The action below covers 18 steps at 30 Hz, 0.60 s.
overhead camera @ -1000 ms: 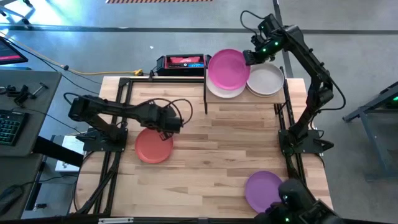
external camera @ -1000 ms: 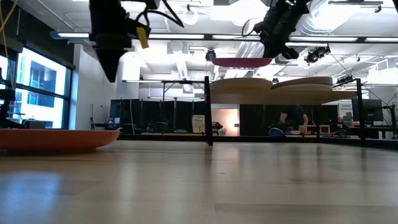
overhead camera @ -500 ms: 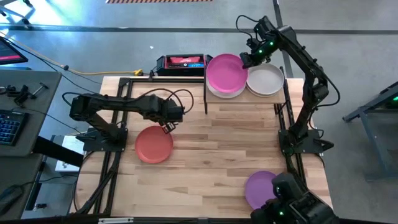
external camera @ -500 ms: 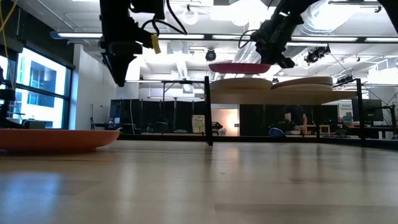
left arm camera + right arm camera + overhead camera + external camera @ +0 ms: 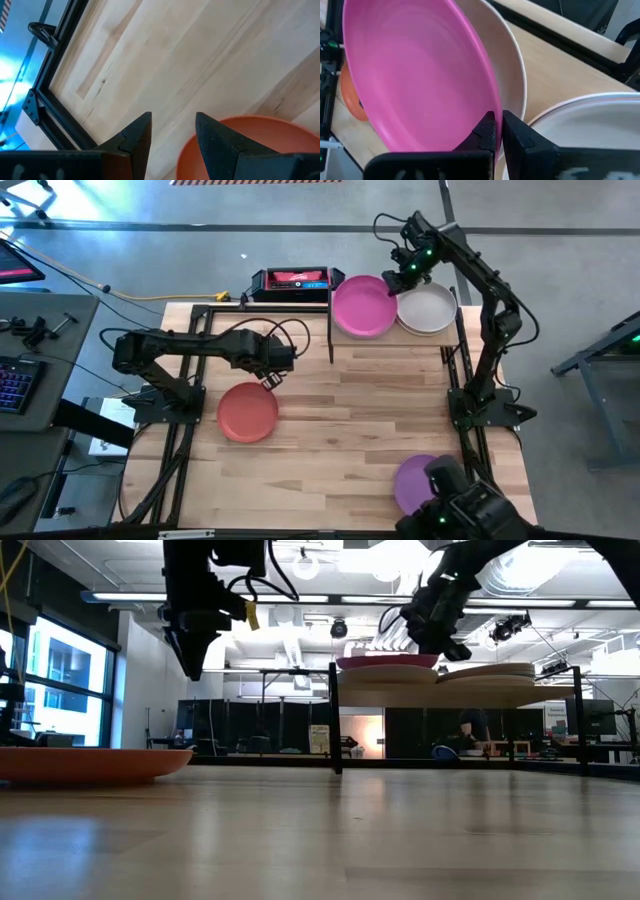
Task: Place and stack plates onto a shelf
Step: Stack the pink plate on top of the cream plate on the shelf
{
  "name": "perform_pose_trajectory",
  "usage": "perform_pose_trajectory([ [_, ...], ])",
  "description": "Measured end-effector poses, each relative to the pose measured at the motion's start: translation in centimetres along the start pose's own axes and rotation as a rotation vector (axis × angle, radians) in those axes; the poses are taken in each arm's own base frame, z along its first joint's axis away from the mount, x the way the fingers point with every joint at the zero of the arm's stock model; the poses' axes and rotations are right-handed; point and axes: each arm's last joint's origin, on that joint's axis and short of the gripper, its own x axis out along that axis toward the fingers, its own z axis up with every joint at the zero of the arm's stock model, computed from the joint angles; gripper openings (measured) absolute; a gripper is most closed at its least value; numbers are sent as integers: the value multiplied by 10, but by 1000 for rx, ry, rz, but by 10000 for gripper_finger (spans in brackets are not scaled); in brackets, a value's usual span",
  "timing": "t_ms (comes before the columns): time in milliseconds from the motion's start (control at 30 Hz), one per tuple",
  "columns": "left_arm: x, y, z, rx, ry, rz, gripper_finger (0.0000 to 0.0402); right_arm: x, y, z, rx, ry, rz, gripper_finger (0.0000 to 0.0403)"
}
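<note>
My right gripper (image 5: 400, 278) is shut on the magenta plate (image 5: 362, 306), which sits over an off-white plate (image 5: 514, 75) on the left half of the shelf (image 5: 480, 692). A second off-white plate (image 5: 428, 310) lies on the shelf's right half. My left gripper (image 5: 172, 135) is open and hovers above the table just beyond the far right rim of the orange-red plate (image 5: 247, 412), which lies flat on the tabletop. A purple plate (image 5: 418, 480) lies flat at the near right corner, partly hidden. My right gripper pinches the magenta plate's rim (image 5: 487, 107) at its far right edge between the two fingers. The fingers come slanting down from the table's far right side. The plate is close to level on top of the off-white plate (image 5: 385, 671). Whether it rests fully there I cannot tell.
A red and black box (image 5: 292, 280) stands at the far edge, left of the shelf. Black shelf posts (image 5: 330, 335) rise from the table. Black frame rails (image 5: 190, 340) run along both table sides. Bare wood lies between the orange-red and purple plates.
My right gripper has moved down and slightly toward the table's left, lowering the magenta plate from above the shelf onto the off-white plate, and stays shut on it. My left gripper has drifted toward the far right, off the orange-red plate, which has stayed in place.
</note>
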Motion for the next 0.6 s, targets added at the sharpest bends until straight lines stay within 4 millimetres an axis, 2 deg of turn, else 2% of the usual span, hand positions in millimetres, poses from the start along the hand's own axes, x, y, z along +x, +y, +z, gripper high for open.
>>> perform_pose_trajectory([
  [300,0,-1,1,3,-11,-7,143,4,1,1,-18,1,-77,0],
  [600,0,-1,1,20,-12,-7,143,4,3,2,-28,-16,-77,0],
])
